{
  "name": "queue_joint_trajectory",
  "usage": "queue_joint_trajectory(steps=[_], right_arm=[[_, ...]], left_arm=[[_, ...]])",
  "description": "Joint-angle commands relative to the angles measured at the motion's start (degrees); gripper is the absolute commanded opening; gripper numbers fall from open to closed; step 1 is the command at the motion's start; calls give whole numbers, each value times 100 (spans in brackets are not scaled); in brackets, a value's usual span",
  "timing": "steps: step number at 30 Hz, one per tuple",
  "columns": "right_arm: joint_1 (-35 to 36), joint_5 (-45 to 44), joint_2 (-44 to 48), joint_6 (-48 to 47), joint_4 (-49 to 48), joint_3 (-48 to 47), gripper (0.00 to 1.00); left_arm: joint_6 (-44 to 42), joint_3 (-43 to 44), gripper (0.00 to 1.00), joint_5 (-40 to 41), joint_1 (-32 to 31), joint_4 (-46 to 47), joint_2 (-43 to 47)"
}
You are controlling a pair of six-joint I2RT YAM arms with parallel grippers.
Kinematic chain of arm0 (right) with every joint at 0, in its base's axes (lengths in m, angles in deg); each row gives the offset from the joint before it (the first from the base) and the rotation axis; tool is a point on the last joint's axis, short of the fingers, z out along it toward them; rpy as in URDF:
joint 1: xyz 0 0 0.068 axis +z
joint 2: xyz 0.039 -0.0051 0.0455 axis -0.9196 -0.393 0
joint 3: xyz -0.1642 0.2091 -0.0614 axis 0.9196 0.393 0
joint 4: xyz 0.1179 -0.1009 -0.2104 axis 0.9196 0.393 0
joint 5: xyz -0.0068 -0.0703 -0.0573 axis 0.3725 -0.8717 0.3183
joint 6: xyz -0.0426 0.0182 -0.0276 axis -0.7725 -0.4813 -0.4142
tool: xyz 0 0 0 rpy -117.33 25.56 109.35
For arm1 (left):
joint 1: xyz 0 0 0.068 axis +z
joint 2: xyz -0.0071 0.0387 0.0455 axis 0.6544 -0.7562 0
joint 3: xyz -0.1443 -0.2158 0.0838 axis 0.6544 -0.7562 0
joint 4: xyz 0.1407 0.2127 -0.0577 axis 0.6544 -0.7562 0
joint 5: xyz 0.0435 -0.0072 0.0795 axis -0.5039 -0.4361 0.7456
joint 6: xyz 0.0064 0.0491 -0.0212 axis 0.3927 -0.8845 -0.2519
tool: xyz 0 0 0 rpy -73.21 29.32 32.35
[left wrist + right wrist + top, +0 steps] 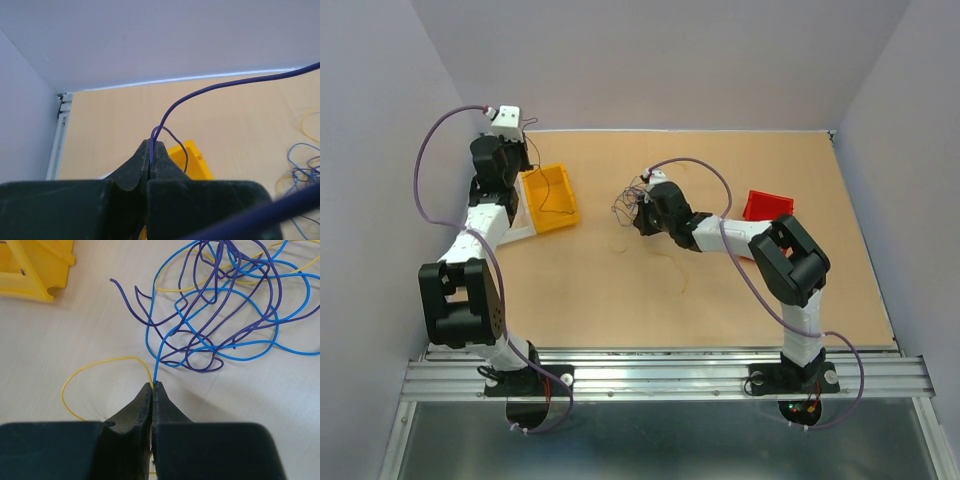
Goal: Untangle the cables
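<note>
Claws first. From the left wrist we see the left claw [151, 146] pressed together on a purple wire [225, 85], which rises from the tips and arcs off the right edge. The yellow bin [190, 161] sits just beyond the tips. The bunch of cables [302, 172] lies on the tabletop [110, 125] far to the claw's right.

From the right wrist, the right claw [152, 386] is likewise closed, clamped where a blue wire [157, 371] and a yellow wire [107, 359] meet its tips; whether it grips both we cannot tell. The blue wire runs straight ahead into the bunch of blue, purple and yellow loops.

From above, the bunch sits mid-tabletop just beside the right claw and well apart from the left claw, where a thin dark strand hangs across the yellow bin. We judge the right arm the nearer. The blue wire's long axis points from its tips into the knot, so a pull back along that line should draw it out.
</note>
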Motion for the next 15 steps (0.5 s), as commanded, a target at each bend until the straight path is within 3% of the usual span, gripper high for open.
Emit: queue_joint_trajectory(steps=[1, 6, 9, 10, 15], right_arm=[[25, -184, 366, 11, -124, 174, 1], [34, -149, 340, 37, -159, 148, 1], [25, -114, 296, 55, -159, 121, 0], [25, -114, 305, 55, -159, 121, 1], [34, -175, 384, 55, -177, 200, 1]], left_arm=[[-376, 7, 0, 649, -8, 634, -43], [-332, -397, 0, 430, -87, 775, -25], [-543, -469, 0, 719, -368, 652, -121], [-630, -434, 0, 1007, -751, 573, -183], [-580, 661, 0, 2046, -1291, -1086, -981]])
